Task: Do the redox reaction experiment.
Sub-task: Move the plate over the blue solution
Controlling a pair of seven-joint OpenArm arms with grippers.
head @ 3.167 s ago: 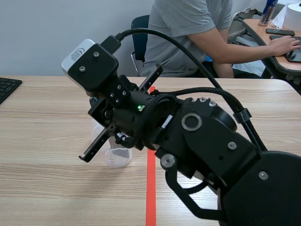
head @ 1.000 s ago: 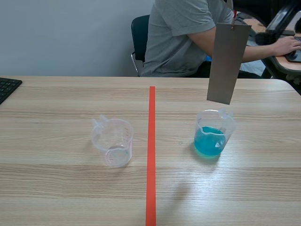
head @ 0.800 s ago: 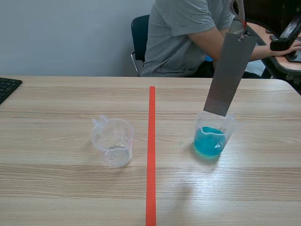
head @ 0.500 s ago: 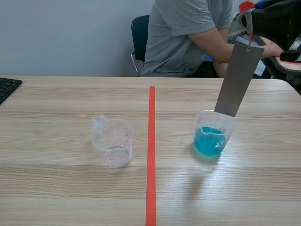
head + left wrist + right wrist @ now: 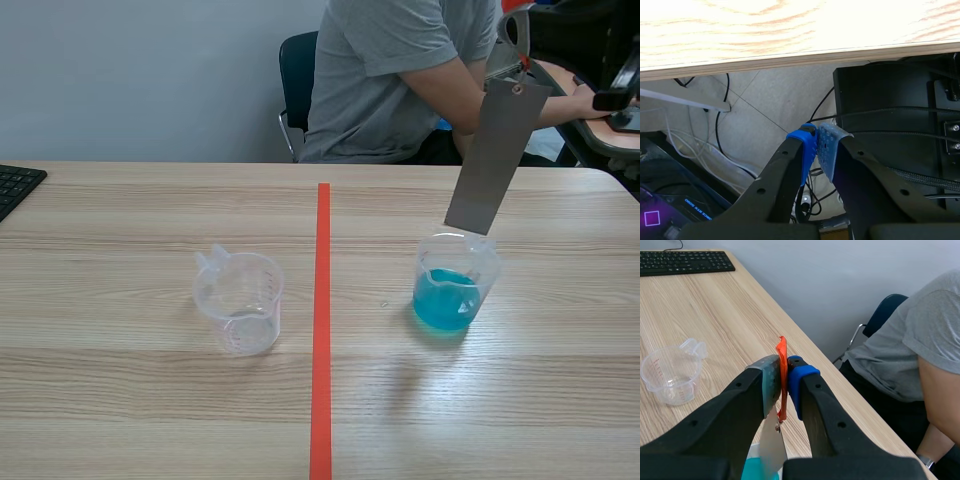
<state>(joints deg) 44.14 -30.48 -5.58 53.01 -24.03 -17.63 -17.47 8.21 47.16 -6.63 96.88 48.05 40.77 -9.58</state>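
Observation:
A grey metal strip [image 5: 495, 155] hangs tilted from an orange-red tab [image 5: 782, 380], its lower end just above the rim of the clear beaker of blue liquid [image 5: 455, 288]. My right gripper [image 5: 514, 25] [image 5: 783, 365] is shut on that tab, high over the table's right half. In the right wrist view the strip [image 5: 771, 445] dangles under the fingers, with blue liquid [image 5: 752, 471] below it. An empty clear beaker [image 5: 240, 300] [image 5: 672, 372] stands left of the red tape line. My left gripper [image 5: 817, 145] is shut on nothing, below the table's edge, and is not in the scene view.
A person [image 5: 410, 75] sits across the table, an arm stretched to a side desk. A black keyboard [image 5: 15, 185] [image 5: 685, 262] lies at the far left edge. Under the table [image 5: 790, 30] are cables and a black box [image 5: 890, 100].
The arm that filled the scene view has gone. The strip came down toward the blue beaker, its lower end swinging right, then rose slightly and shifted left.

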